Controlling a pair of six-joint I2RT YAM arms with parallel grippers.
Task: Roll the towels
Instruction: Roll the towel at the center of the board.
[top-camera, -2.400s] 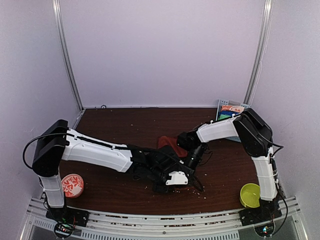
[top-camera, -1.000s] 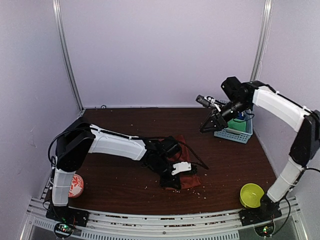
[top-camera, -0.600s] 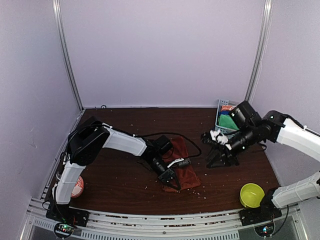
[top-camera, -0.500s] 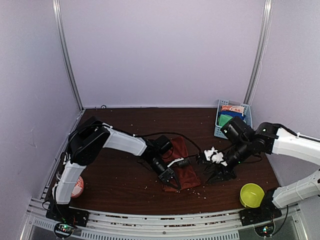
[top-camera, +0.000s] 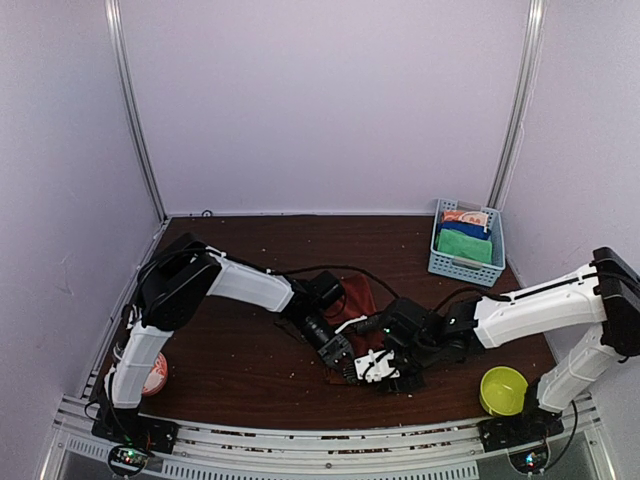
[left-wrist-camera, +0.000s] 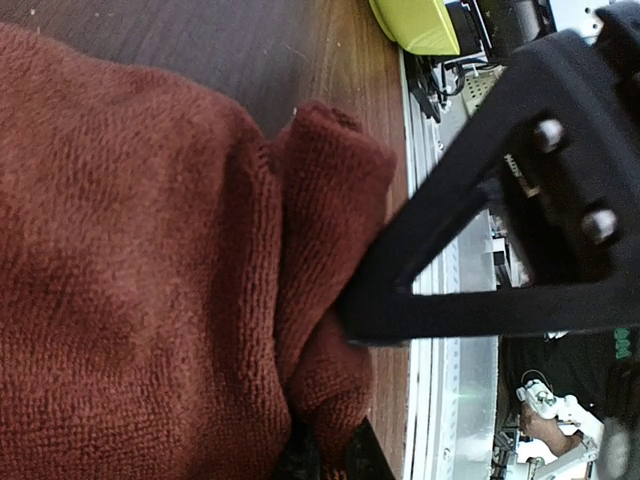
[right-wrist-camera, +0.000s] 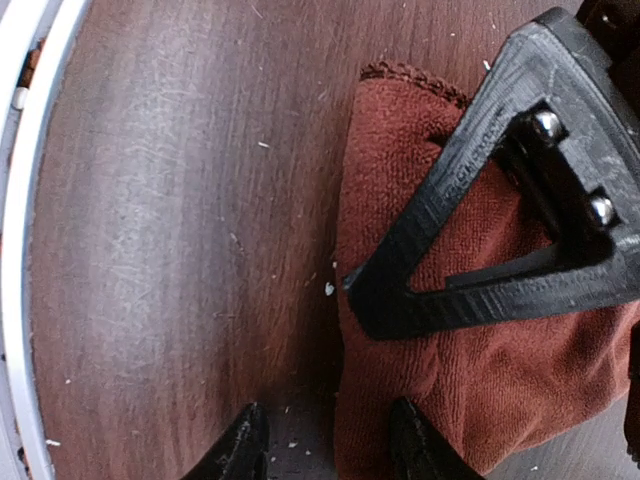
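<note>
The rust-red towel (top-camera: 358, 298) lies on the dark wooden table (top-camera: 240, 360) in the middle, its near end bunched under both grippers. My left gripper (top-camera: 340, 356) is shut on a raised fold of the rust-red towel (left-wrist-camera: 150, 250), with its tips (left-wrist-camera: 330, 462) low in the left wrist view. My right gripper (top-camera: 368, 372) sits just beside it, open. In the right wrist view, the right gripper (right-wrist-camera: 325, 455) straddles the edge of the towel (right-wrist-camera: 440, 380), one finger over bare wood, one over cloth. The green towel (top-camera: 466, 246) rests in the blue basket (top-camera: 462, 266).
The blue basket stands at the back right with other folded cloths in it. A yellow-green bowl (top-camera: 500, 388) sits near the right arm's base. A red patterned bowl (top-camera: 152, 372) sits by the left arm's base. Crumbs dot the wood. A metal rail (top-camera: 320, 440) runs along the near edge.
My right arm lifted away from the towel and came back down to the towel's near end beside the left gripper, its jaws widening. The left gripper closed on the towel and turned, staying in nearly the same place.
</note>
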